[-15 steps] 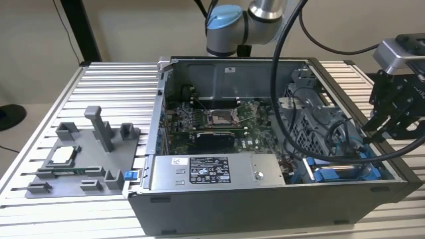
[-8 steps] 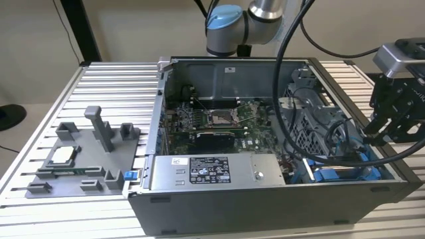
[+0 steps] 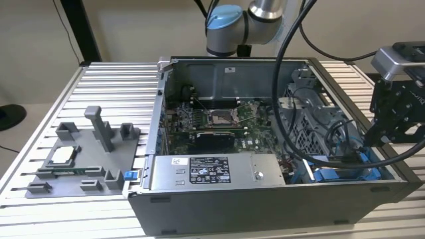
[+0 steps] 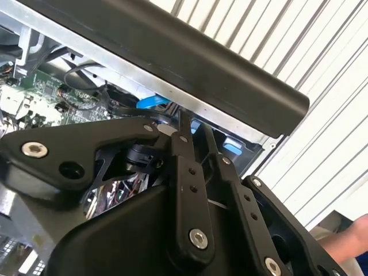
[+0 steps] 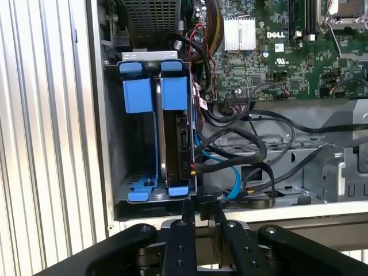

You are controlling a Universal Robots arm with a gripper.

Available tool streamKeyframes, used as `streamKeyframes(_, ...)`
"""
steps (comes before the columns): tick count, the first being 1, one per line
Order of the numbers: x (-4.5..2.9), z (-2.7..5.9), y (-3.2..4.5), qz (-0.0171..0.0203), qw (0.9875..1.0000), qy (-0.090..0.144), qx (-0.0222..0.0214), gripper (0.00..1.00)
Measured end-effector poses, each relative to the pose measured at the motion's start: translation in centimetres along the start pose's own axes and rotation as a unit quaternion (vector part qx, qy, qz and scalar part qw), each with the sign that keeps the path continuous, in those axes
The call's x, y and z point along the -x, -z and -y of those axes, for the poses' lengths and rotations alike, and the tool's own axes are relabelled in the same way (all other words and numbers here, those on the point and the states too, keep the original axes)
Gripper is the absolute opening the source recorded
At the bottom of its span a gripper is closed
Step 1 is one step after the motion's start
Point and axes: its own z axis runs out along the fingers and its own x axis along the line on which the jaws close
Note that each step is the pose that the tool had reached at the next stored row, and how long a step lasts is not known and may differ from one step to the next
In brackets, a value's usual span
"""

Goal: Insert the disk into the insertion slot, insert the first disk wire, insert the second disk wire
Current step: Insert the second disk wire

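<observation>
The disk (image 5: 179, 135) stands on edge in the insertion slot (image 5: 115, 149), clipped in its bright blue frame (image 5: 174, 92); a second blue frame (image 5: 133, 95) stands beside it. The slot (image 3: 345, 172) lies at the case's near corner on the exterior view's right. A black wire with red and yellow strands (image 5: 230, 155) runs to the disk's edge, and a blue wire (image 5: 233, 178) curves beside it. My gripper (image 5: 202, 210) (image 4: 187, 123) (image 3: 369, 144) hangs just outside the case wall by the slot. Its fingers are drawn close together on a black wire end (image 5: 206, 194).
A grey labelled power-supply box (image 3: 212, 172) fills the case's front. The motherboard (image 3: 219, 119) and a ribbed drive cage (image 3: 312, 119) lie behind. A grey fixture (image 3: 79, 159) sits on the slatted table at the exterior view's left. Part of a hand (image 4: 345, 241) shows nearby.
</observation>
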Motion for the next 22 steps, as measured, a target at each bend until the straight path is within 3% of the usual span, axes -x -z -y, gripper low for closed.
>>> streamKeyframes(10, 0.48, -0.04, -0.24, -0.0009, 1.0, 0.0, 0.0, 1.0)
streamKeyframes(11, 0.48, -0.04, -0.24, -0.001, 1.0, 0.0, -0.0001, 0.0)
streamKeyframes(22, 0.51, -0.01, -0.01, -0.0021, 1.0, 0.0, 0.0013, 0.0)
